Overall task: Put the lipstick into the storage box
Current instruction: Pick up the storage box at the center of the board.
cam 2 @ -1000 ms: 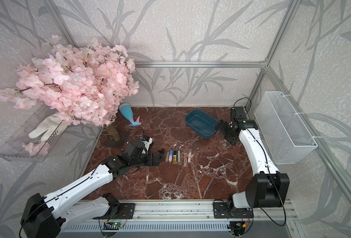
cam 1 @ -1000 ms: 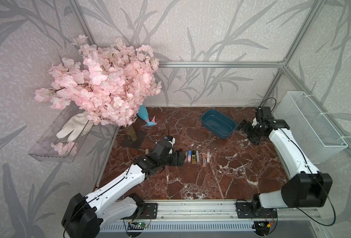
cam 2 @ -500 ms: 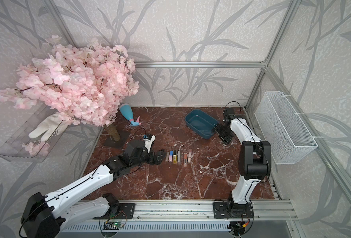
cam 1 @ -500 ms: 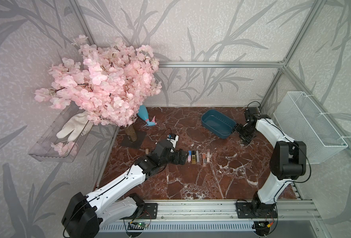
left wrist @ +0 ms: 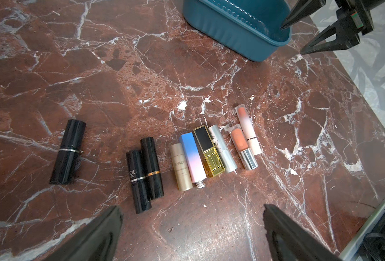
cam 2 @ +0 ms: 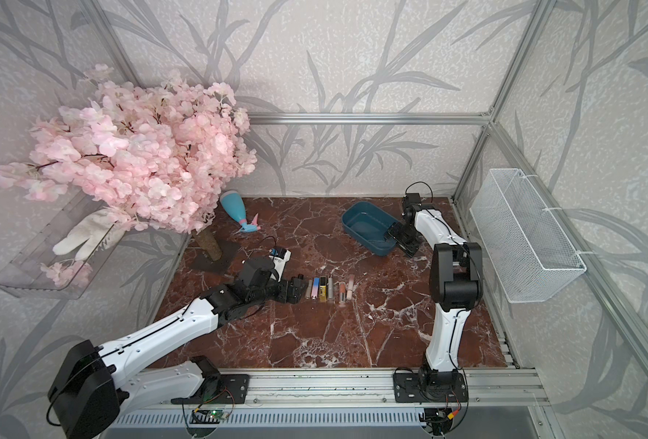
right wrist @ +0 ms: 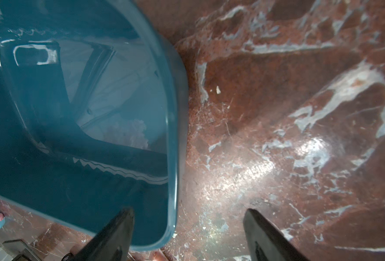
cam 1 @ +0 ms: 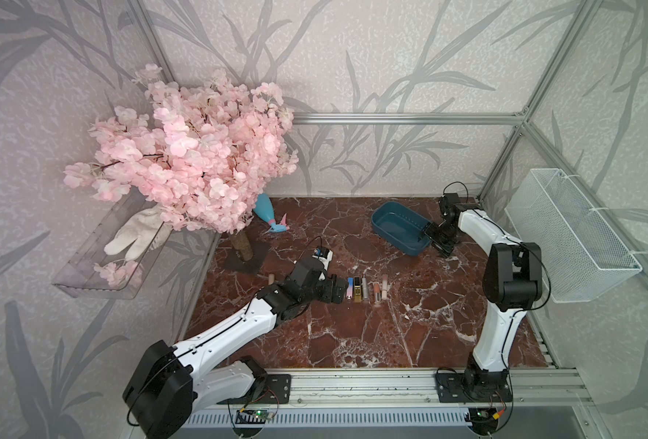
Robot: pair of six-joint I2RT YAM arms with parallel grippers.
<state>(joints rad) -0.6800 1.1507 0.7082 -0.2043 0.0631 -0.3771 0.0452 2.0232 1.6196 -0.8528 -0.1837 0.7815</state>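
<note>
Since the earlier frame the right arm (cam 1: 478, 228) has folded inward, setting the right gripper (right wrist: 188, 210) at a corner of the storage box (left wrist: 232, 31), jaws spread astride its rim, not yet pinching. The lipsticks (left wrist: 192, 156) lie in a row on the marble (left wrist: 119, 67), well apart from the box; the left gripper (left wrist: 192, 209) hovers by them, jaws wide and empty. Best practice: seat the rim deep in the jaws before closing.

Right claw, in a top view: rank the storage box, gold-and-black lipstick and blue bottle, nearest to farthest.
1. storage box: right claw straddles its rim.
2. gold-and-black lipstick: mid-table row.
3. blue bottle: far back, by the pink tree.
</note>
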